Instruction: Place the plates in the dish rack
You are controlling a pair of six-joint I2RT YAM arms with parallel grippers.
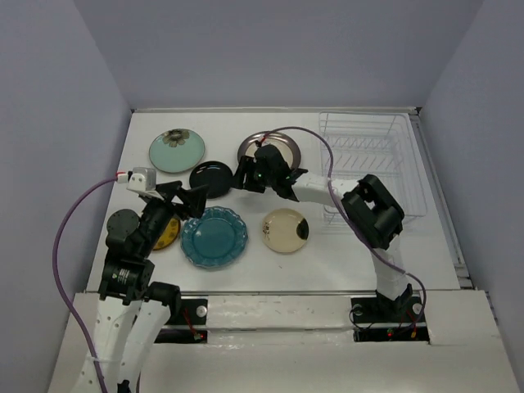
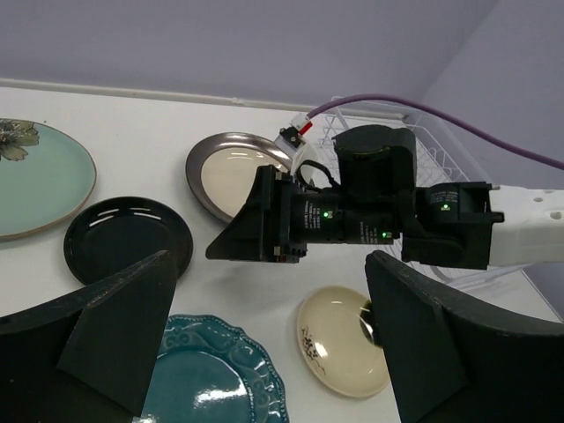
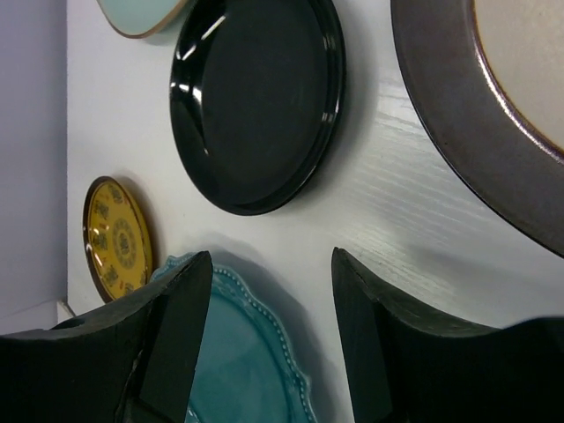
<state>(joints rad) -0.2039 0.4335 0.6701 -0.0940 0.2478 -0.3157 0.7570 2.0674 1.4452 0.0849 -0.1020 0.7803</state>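
Note:
Six plates show plainly on the white table (image 1: 344, 254): mint with a dark flower (image 1: 177, 151), glossy black (image 1: 211, 178), silver metal (image 1: 270, 149), scalloped teal (image 1: 214, 236), cream (image 1: 285, 230) and yellow-orange (image 1: 168, 233), half hidden by my left arm. A dark grey disc (image 1: 123, 223) beside it is part of that arm. The white wire dish rack (image 1: 372, 164) holds no plates. My right gripper (image 1: 244, 176) is open and empty above the table between the black and silver plates. My left gripper (image 1: 184, 199) is open and empty above the teal plate's far edge (image 2: 264, 344).
The two grippers are close together, the right one (image 2: 233, 242) just ahead of the left one's fingers. Grey walls enclose the table on three sides. The rack (image 2: 441, 154) stands at the far right, behind the right arm.

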